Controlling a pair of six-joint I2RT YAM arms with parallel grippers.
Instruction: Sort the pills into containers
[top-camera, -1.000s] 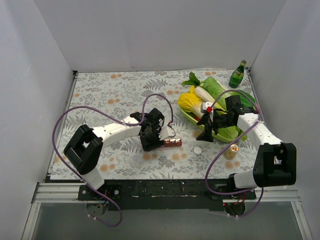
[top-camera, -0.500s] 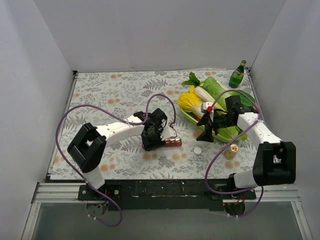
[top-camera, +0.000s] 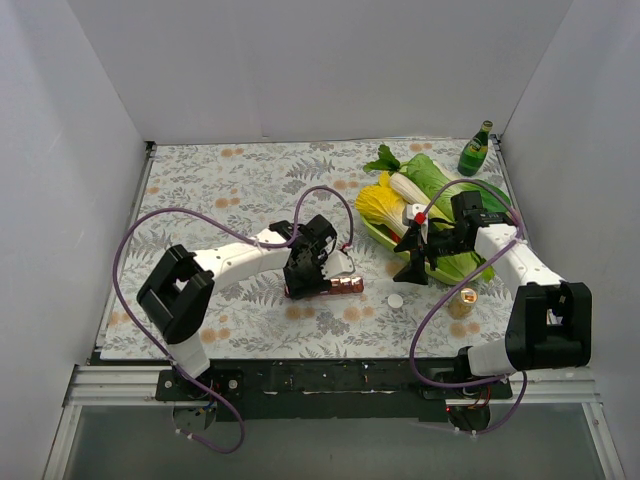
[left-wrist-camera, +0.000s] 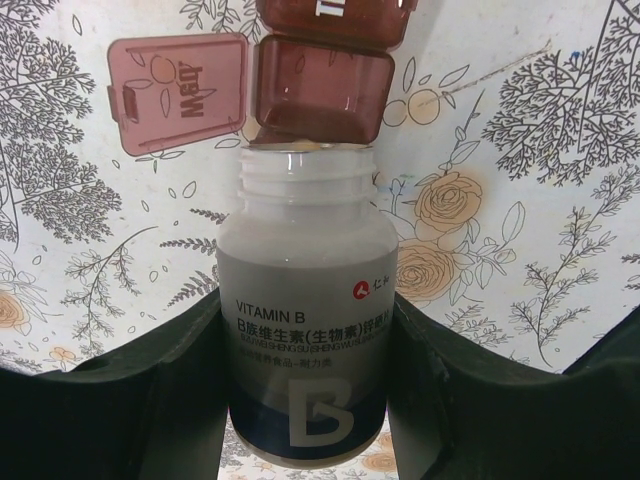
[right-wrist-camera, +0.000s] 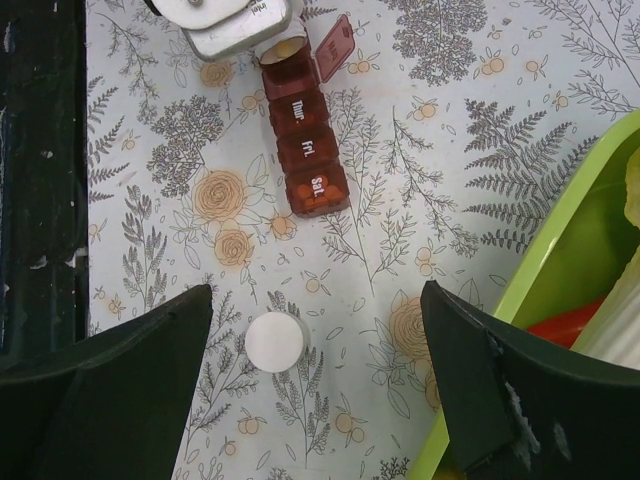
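Observation:
My left gripper (top-camera: 314, 262) is shut on a white vitamin B bottle (left-wrist-camera: 305, 300), uncapped and tipped on its side. The bottle's mouth (left-wrist-camera: 306, 152) touches the open compartment (left-wrist-camera: 320, 88) of the dark-red containers strip (top-camera: 335, 287). That compartment's lid (left-wrist-camera: 178, 92) is flipped open to the left. The strip also shows in the right wrist view (right-wrist-camera: 303, 140), its other labelled lids closed, with the bottle (right-wrist-camera: 235, 22) at its far end. No loose pills are visible. My right gripper (top-camera: 416, 256) is open and empty above the table, over the bottle's white cap (right-wrist-camera: 276, 341).
The white cap (top-camera: 396, 300) lies right of the strip. A tan-lidded little jar (top-camera: 462, 300) stands at the right front. A green tray (top-camera: 378, 234) of vegetables sits behind my right gripper. A green glass bottle (top-camera: 475, 150) stands at the back right corner.
My left gripper has moved a little to the right and tipped the bottle's mouth onto the strip's open compartment. My right arm has not moved.

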